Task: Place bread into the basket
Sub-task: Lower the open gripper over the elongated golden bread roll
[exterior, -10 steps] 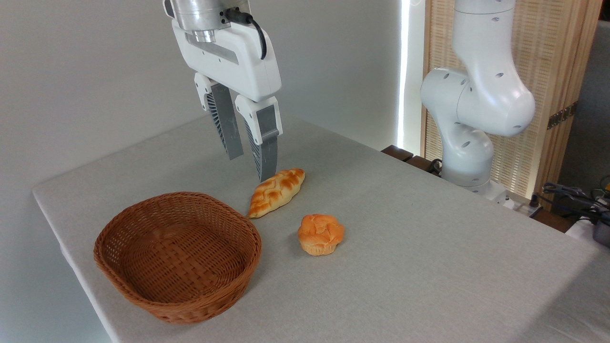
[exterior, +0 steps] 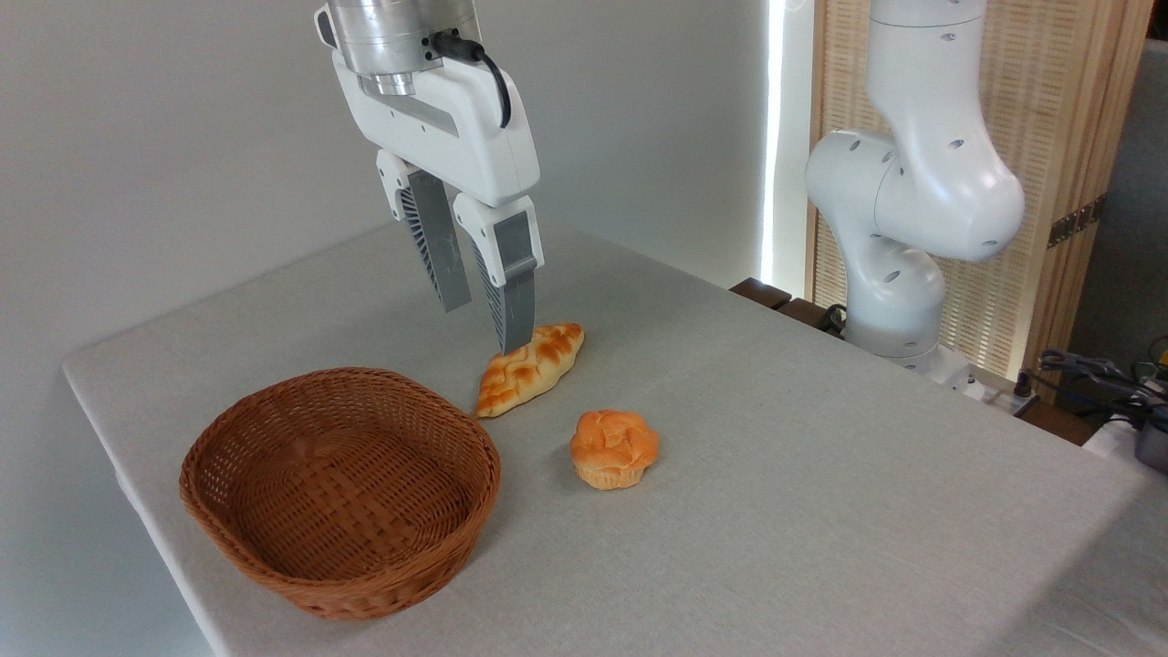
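Bread's goal, the wicker basket [exterior: 339,493], sits empty at the left of the worktop [exterior: 821,511]. Just right of its rim lies the bread [exterior: 529,369], with the tool [exterior: 485,330] above it, fully open and empty. It should straddle the loaf's middle before closing, clear of the muffin-shaped bun [exterior: 613,448] further right.

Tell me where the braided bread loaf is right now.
The bread lies on the table mid-frame, just right of the basket, behind the muffin, under the open gripper.

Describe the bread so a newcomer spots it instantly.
Start at the wicker basket on the table. Just past its far right rim lies the bread, under the open gripper. It is long, pointed and braided, unlike the round muffin-shaped bun nearby.
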Available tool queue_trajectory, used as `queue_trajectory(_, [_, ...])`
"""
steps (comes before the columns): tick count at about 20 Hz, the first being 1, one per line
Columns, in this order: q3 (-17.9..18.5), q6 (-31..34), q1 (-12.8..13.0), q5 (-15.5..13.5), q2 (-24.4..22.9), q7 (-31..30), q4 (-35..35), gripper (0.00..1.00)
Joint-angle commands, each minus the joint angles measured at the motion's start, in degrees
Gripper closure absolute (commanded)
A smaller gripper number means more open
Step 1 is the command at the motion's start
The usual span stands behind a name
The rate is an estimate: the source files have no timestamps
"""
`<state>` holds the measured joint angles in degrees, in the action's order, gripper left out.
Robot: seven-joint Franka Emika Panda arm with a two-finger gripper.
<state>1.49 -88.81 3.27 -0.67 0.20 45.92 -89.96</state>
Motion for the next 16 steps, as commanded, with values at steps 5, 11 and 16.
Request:
queue_trajectory(5, [-0.61, -8.55, 1.56, -2.83, -8.53, 0.31, -16.09, 0.0])
queue_trajectory(11, [-1.4, -14.37, 6.39, -6.07, -13.47, -5.45, -28.5, 0.0])
queue_trajectory(16, [-5.96, -17.79, 9.56, -6.71, -13.38, -22.24, -32.73, 0.0])
